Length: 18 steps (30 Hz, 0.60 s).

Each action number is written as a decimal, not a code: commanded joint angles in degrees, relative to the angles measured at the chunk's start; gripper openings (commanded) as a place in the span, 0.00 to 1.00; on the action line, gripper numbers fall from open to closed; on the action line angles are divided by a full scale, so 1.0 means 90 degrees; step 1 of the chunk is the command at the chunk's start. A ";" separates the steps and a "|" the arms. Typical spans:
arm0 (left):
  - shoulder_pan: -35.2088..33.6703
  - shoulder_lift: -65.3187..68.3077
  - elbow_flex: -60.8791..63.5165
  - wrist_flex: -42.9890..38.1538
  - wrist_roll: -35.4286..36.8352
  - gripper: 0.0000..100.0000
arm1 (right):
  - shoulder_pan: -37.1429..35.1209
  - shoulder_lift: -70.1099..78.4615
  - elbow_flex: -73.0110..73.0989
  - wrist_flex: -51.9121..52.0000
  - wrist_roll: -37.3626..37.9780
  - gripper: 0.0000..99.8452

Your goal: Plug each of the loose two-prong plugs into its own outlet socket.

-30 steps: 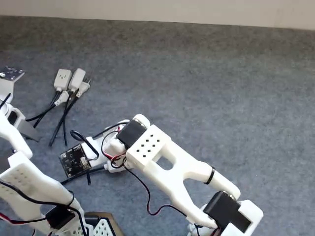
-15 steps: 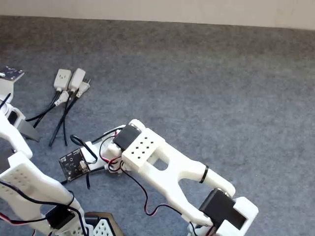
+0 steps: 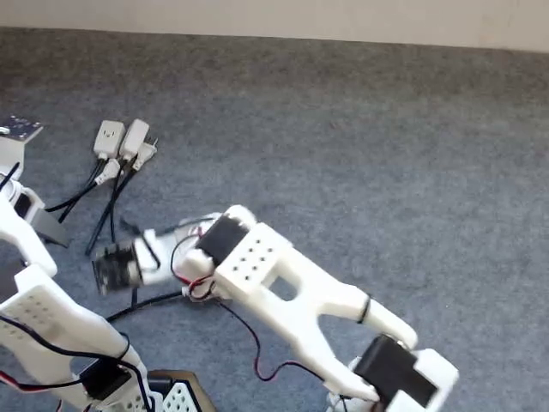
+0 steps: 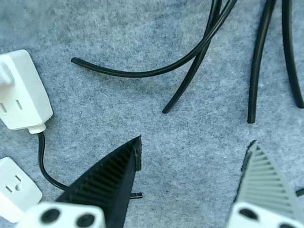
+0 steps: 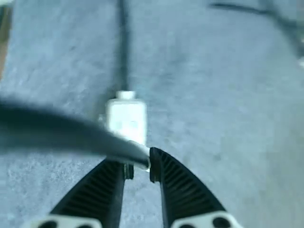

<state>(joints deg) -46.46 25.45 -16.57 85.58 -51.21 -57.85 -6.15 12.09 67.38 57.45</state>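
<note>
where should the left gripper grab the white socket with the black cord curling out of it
Grip the white socket across its two long flat sides, mid-body, coming down from above: it lies flat on the carpet, slotted face up, and its black cord leaves one short end. The open left gripper looks wide enough.

R end effector (image 5: 139, 164) swung left twd cords (image 3: 107, 210).

Desk: Any lettering on the white outlet socket (image 4: 21, 90) or the plug (image 5: 126, 118)?
Photographer: None legible. The socket face shows slots alone, the plug is blurred, and the dark circuit board (image 3: 116, 264) is too smeared to read.
</note>
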 commanded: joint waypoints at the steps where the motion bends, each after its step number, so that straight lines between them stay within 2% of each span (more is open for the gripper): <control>1: 0.0425 -0.0611 -0.0317 0.0410 0.0567 0.34 | 0.0620 -0.0943 -0.1363 0.0708 -0.1602 0.00; 6: 0.0923 -0.1734 -0.0347 0.0987 0.1026 0.34 | 0.2066 -0.1089 -0.1841 0.0991 -0.3341 0.00; 9: 0.1402 -0.2496 0.0239 0.1016 0.1143 0.34 | 0.2857 -0.1158 -0.1089 0.0435 -0.4161 0.00; 11: 0.1802 -0.3072 0.0835 0.0918 0.1162 0.34 | 0.3023 -0.1158 -0.0474 -0.0073 -0.4493 0.00; 14: 0.2369 -0.4195 0.2164 0.0176 0.1211 0.34 | 0.2965 -0.1324 0.0513 -0.1021 -0.4777 0.00; 18: 0.3004 -0.6276 0.4576 -0.1475 0.1621 0.34 | 0.2730 -0.2369 0.1744 -0.1900 -0.4991 0.00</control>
<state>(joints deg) -25.27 -12.26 5.85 85.05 -39.60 -31.82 -16.97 20.18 57.63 14.55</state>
